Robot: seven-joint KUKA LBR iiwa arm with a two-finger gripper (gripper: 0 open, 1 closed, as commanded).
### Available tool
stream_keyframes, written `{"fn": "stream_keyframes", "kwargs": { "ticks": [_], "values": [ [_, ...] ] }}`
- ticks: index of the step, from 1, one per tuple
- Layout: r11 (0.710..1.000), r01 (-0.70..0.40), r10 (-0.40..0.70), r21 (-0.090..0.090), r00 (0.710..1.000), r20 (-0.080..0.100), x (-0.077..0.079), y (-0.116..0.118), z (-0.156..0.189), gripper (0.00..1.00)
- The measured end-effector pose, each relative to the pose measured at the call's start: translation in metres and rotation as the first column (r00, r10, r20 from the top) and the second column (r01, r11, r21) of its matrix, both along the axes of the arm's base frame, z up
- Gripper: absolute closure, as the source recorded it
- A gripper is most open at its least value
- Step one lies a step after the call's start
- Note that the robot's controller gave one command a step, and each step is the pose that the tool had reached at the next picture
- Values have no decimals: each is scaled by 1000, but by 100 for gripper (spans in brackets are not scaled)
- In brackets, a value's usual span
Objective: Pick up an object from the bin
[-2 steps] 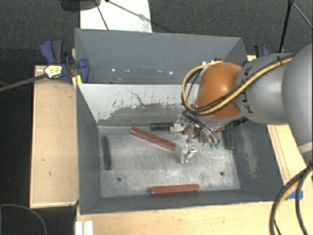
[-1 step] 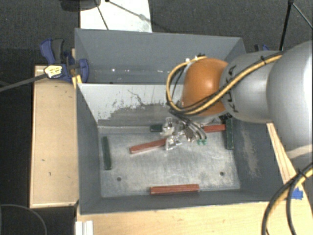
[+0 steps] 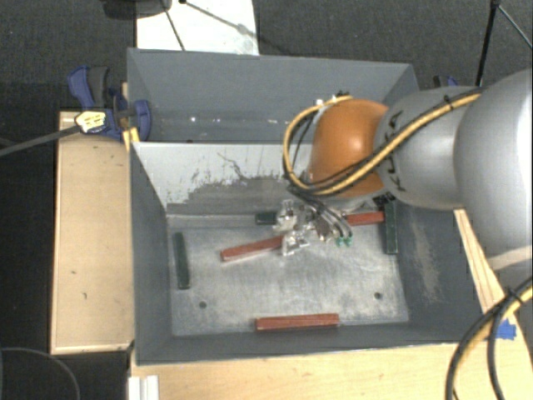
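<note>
Your gripper sits at the three-o'clock end of the red-brown stick, mid-bin; whether the claw is wide or closed, I cannot tell. The stick is probably light, stiff and smooth, so pinch it across its narrow width.

1. The right end of the red-brown stick runs under my pincer; I cannot tell whether I grip it.
2. My metal claw hides most of another red stick.
3. A dark green piece is half covered, its shape unclear.
4. A small green thing is too small to name.
5. My arm is cut off by the right edge.
</note>
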State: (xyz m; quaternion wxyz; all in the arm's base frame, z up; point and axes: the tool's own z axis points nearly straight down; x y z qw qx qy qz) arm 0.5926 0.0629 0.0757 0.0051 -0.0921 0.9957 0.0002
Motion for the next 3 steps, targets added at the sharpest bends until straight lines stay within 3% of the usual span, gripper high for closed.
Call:
{"fn": "stream_keyframes", "kwargs": {
  "ticks": [1,2,3],
  "values": [
    [1000,21,-21,-1,1000,-7,-4,-10,122,100],
    [1000,20,-20,-1,1000,-7,-4,-10,122,100],
    [1000,26,-26,-2,1000,-13,-5,-11,172,100]
  ]
}}
